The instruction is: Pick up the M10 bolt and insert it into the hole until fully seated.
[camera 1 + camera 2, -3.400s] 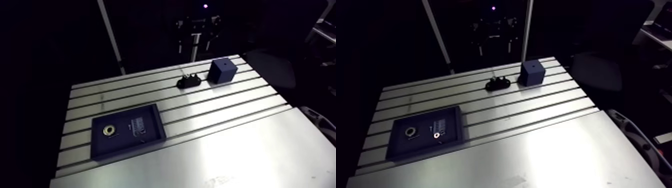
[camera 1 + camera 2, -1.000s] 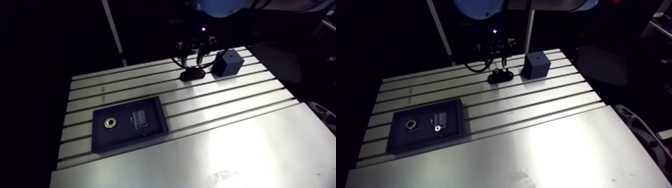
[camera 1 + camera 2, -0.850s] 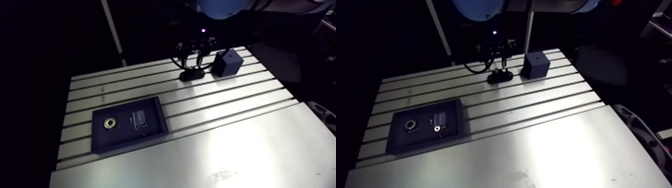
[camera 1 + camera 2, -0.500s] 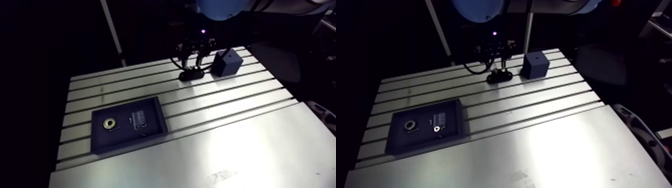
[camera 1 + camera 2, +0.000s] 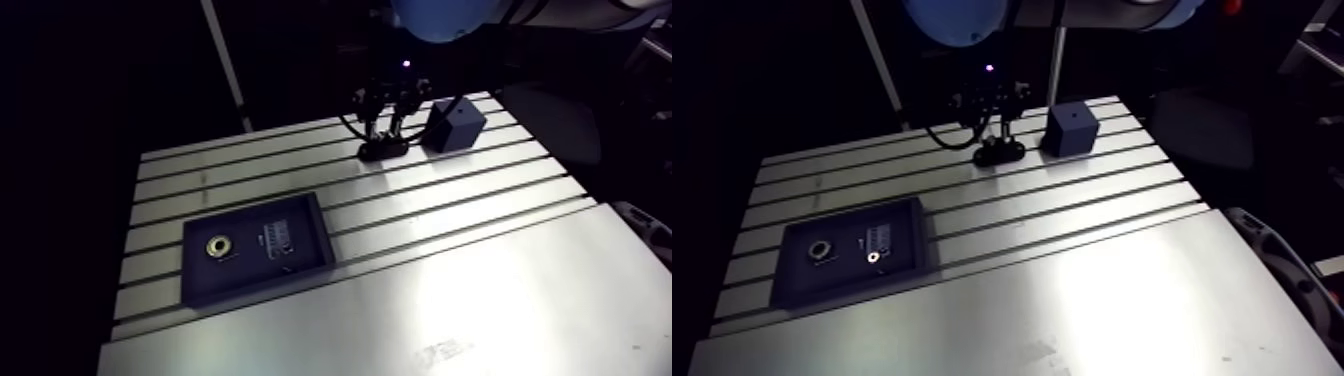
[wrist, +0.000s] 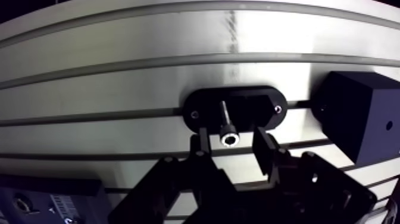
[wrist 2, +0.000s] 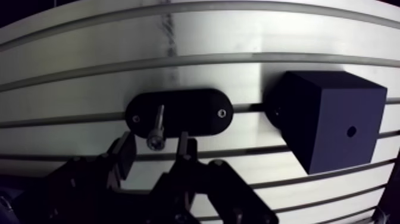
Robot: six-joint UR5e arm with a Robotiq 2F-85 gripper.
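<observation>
The M10 bolt (image 6: 227, 126), a silver socket-head screw, rests tilted in a black oval holder (image 6: 262, 108) on the slotted table. In the wrist view my gripper (image 6: 231, 146) is down at the holder, and the bolt's head sits between the two fingertips. The fingers (image 6: 200, 145) stand apart, with a small gap on each side of the head. A dark blue cube (image 7: 324, 122) with a small hole (image 7: 352, 130) in its face stands right beside the holder. In the arm view the gripper (image 5: 386, 142) hangs over the holder (image 5: 384, 153) at the far side of the table.
A dark blue tray (image 5: 245, 281) lies at the table's left, holding a brass-coloured ring (image 5: 217, 245) and small parts. The table's grooves run across it. A smooth metal plate (image 5: 480, 310) covers the near part.
Earlier the holder stood alone on the table; the gripper has since come down over it. Just before now its fingers drew closer around the bolt's head.
</observation>
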